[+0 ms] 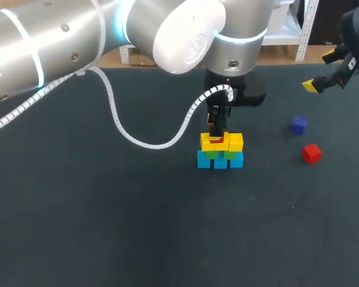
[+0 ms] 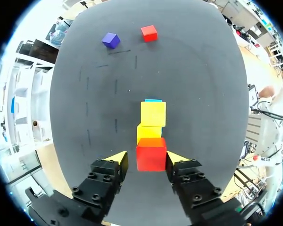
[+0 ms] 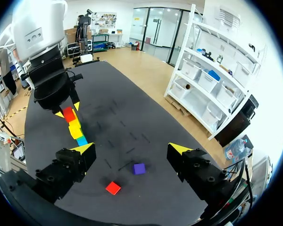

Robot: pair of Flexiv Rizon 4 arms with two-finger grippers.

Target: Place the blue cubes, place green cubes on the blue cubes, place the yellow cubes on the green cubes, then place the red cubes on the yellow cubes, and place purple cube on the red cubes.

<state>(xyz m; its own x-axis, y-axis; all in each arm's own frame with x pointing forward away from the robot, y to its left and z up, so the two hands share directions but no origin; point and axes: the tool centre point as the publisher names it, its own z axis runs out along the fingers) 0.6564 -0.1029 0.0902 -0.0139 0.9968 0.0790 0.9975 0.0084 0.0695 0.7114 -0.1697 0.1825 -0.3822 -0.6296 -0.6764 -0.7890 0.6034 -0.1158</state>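
Observation:
A small stack stands mid-table: blue cubes (image 1: 219,160) at the bottom, green cubes (image 1: 221,153) on them, yellow cubes (image 1: 234,142) above. A red cube (image 2: 151,154) rests on the nearer yellow cube (image 2: 148,132). My left gripper (image 2: 147,157) straddles this red cube; one finger is at its side and a narrow gap shows at the other, and it is only half open. A loose purple cube (image 1: 298,125) and a second red cube (image 1: 311,153) lie to the right. My right gripper (image 3: 131,149) hangs wide open and empty above them, at the far right (image 1: 320,70).
The left arm's white cable (image 1: 143,142) loops over the table left of the stack. Bare dark mat (image 1: 137,227) spreads in front of the stack and to its left.

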